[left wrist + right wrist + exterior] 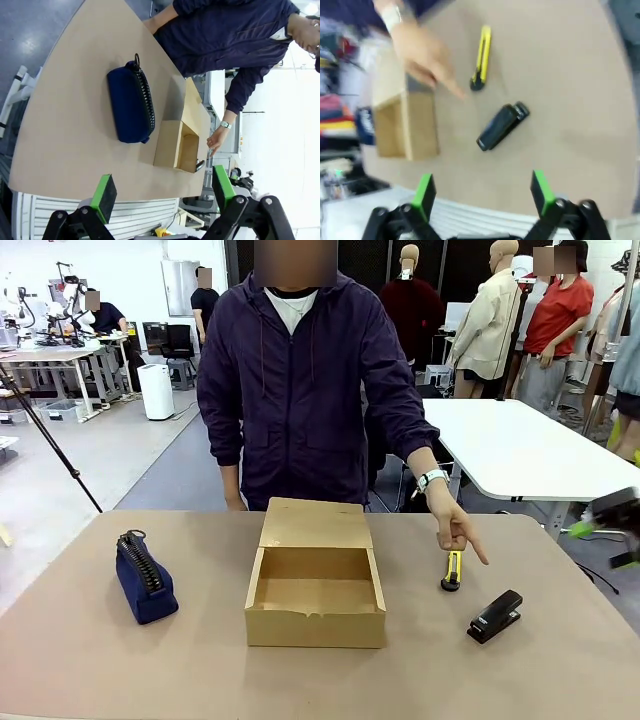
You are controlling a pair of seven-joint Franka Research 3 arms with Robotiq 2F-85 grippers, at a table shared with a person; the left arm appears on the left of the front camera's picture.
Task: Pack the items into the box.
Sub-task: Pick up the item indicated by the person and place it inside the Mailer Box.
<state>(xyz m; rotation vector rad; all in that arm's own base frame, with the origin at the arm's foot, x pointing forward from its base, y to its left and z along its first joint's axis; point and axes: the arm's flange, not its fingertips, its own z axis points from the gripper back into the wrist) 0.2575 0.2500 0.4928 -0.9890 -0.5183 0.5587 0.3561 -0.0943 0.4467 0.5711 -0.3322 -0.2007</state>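
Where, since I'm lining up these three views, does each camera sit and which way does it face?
Front view: fixed on the robot's side, facing across the table at the person; the right gripper is blurred at the right edge.
Left wrist view: above the table's left end, looking past the open left gripper at the pouch and box.
Right wrist view: above the right side, over the open right gripper, at the stapler, knife and pointing hand.
Shared: all three show the box.

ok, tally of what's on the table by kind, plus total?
navy pouch: 1
utility knife: 1
black stapler: 1
cardboard box: 1
Total: 4
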